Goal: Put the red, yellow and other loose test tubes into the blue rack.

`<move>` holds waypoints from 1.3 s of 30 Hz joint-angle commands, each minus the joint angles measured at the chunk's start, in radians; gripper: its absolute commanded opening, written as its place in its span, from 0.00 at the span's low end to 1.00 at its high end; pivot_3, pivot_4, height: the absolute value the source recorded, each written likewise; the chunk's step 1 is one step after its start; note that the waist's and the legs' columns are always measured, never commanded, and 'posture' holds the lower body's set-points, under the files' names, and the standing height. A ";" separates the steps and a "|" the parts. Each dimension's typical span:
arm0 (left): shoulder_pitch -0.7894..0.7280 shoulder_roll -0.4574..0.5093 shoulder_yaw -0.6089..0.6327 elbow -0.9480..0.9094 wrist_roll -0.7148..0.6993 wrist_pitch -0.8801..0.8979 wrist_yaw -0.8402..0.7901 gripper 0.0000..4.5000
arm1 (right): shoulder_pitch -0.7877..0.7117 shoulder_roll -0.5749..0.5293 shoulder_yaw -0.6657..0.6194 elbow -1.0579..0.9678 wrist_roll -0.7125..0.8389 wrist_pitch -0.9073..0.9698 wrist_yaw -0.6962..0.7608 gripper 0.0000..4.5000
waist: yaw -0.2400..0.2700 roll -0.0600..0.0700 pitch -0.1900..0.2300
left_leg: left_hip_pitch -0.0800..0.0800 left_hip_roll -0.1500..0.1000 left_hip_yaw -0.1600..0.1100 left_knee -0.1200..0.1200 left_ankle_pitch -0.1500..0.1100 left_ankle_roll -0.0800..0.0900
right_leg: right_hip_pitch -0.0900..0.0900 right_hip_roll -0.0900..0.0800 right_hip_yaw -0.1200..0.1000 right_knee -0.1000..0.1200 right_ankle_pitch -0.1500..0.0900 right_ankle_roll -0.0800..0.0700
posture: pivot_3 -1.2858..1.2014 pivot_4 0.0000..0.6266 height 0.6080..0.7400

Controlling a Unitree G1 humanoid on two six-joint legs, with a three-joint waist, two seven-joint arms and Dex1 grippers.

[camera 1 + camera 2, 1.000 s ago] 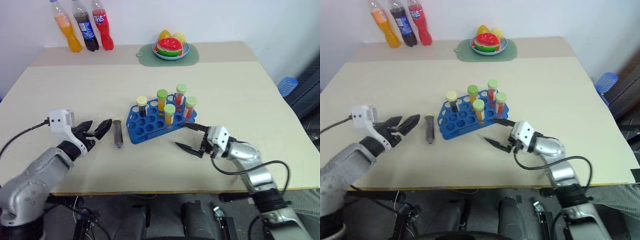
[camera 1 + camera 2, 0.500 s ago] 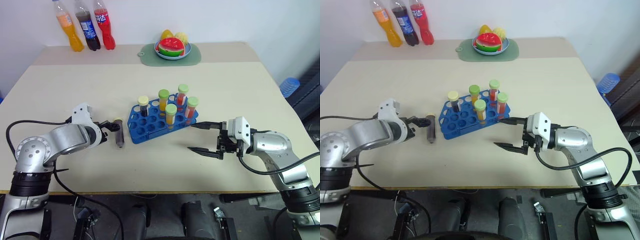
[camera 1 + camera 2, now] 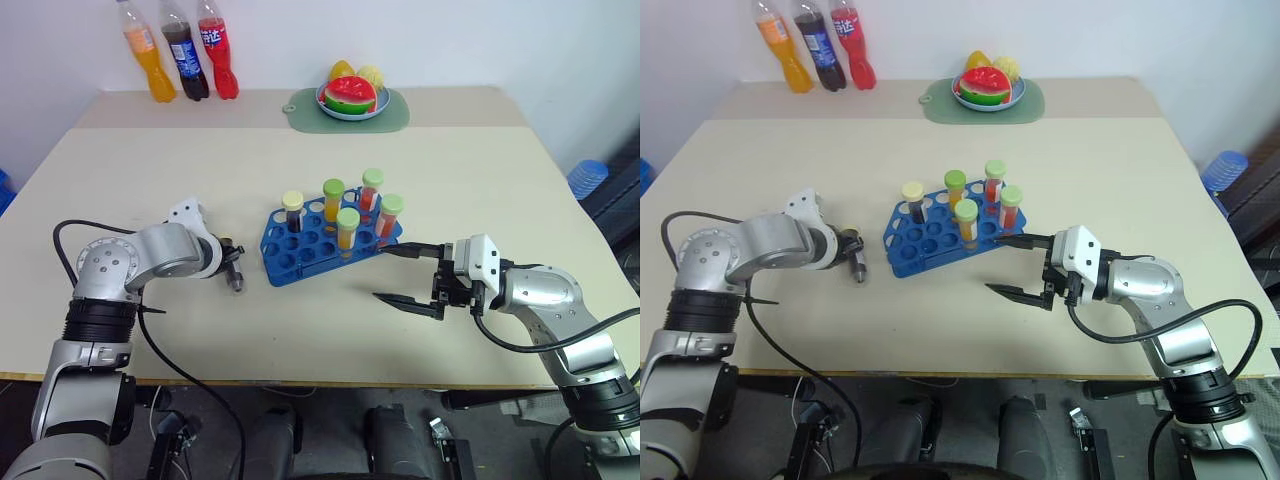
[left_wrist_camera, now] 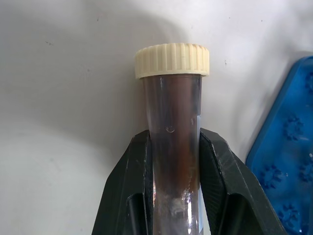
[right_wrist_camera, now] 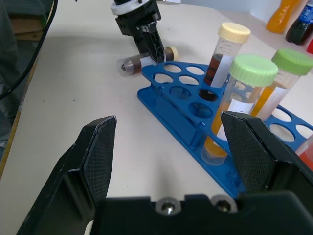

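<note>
My left gripper (image 4: 173, 183) pinching lying cream-capped clear tube of dark brown liquid (image 4: 172, 122) across its long axis, bright blue plastic rack (image 3: 325, 240) just beside; my right gripper (image 3: 405, 275) hovering spread.

- I see three soda bottles (image 3: 188, 62), orange, dark and red, at the table's (image 3: 150, 170) far left edge.
- Fruit plate (image 3: 352, 100) on green mat (image 3: 395, 115), far centre.
- Blue stool (image 3: 588, 178) right of table.

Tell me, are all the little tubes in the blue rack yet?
Nearly. Five capped tubes already stand in the blue rack. The left gripper is shut on the last loose tube, the brown one with a cream cap, lying on the table. It must be lifted and slotted in. The right gripper waits open.
</note>
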State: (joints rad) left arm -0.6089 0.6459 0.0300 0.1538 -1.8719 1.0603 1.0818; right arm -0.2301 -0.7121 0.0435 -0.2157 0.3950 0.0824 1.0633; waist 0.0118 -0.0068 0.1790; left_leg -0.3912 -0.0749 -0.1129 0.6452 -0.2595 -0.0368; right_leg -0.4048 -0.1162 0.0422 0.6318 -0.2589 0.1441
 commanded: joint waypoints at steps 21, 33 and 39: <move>0.375 -0.261 -0.121 -0.355 1.473 -1.180 -1.629 0.16 | 0.062 0.011 -0.088 -0.009 0.015 0.013 -0.052 0.84 | 0.000 -0.002 0.001 | -0.002 0.001 0.004 -0.002 -0.005 0.008 | 0.003 -0.001 0.000 -0.011 0.000 -0.001 | 0.52 0.24 1.00; 0.215 -0.423 -0.135 -0.023 1.557 -1.347 -1.753 0.16 | 0.122 -0.039 -0.170 -0.069 0.027 0.053 -0.051 0.84 | 0.001 -0.002 0.001 | -0.002 0.001 0.004 0.000 -0.006 0.010 | 0.003 -0.001 0.000 -0.011 0.003 0.004 | 0.52 0.24 1.00; 0.225 -0.387 -0.113 -0.119 1.495 -1.221 -1.801 0.16 | 0.135 -0.052 -0.195 -0.087 0.033 0.067 -0.050 0.84 | -0.003 -0.002 0.001 | -0.002 0.001 0.004 0.000 -0.006 0.011 | 0.003 0.000 0.000 -0.010 0.003 0.004 | 0.52 0.24 1.00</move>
State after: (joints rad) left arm -0.3869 0.2479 -0.1038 0.1026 -0.3454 -0.1804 -0.7139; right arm -0.0953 -0.7519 -0.1257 -0.2562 0.4077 0.1524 1.0140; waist 0.0091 -0.0086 0.1804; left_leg -0.3930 -0.0736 -0.1090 0.6456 -0.2654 -0.0262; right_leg -0.4019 -0.1166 0.0417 0.6221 -0.2560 0.1481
